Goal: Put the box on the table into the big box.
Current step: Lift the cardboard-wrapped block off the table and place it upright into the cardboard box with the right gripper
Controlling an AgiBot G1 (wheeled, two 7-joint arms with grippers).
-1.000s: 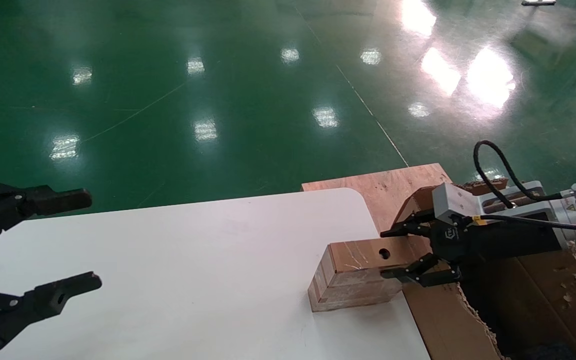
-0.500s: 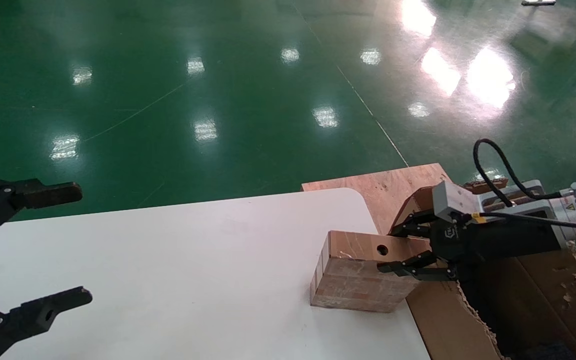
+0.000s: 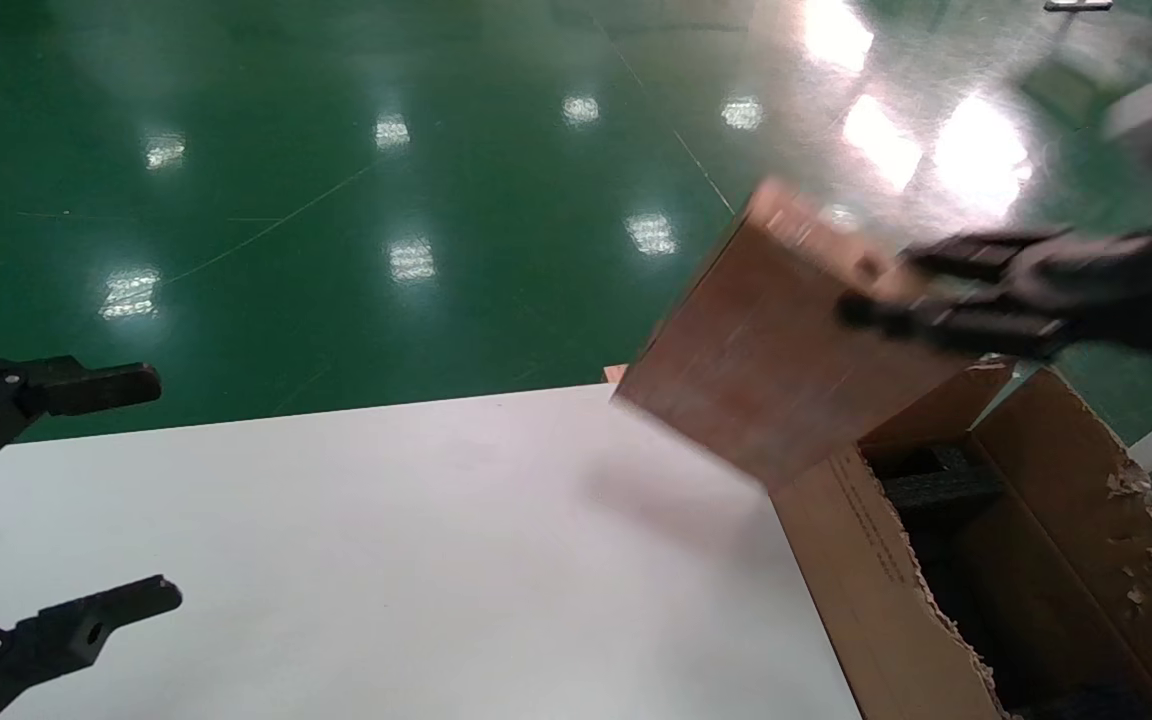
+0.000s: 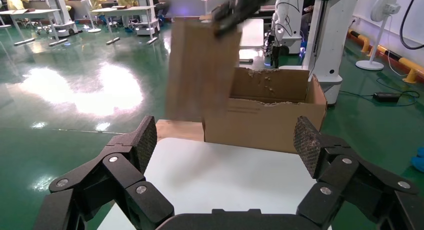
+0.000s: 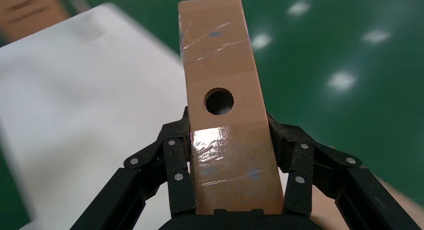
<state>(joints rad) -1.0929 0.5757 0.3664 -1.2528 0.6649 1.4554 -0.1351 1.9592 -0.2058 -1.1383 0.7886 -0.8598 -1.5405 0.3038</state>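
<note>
We have just lifted the small flat brown cardboard box off the white table; our right pincer clamps it, w/ the big torn brown carton below. Left pincer idles, wide open.

Brown cardboard on the box, with glossy clear tape over its edges and a dark round hole in the face toward the right wrist camera. Plain white across the bench. Paler brown corrugated card on the big box, with small black print along one side, ragged light-coloured torn flap edges and black foam inside. Black on the fingers, with a dotted grid on the pads. Glossy dark green for the floor, spotted with white light reflections.
</note>
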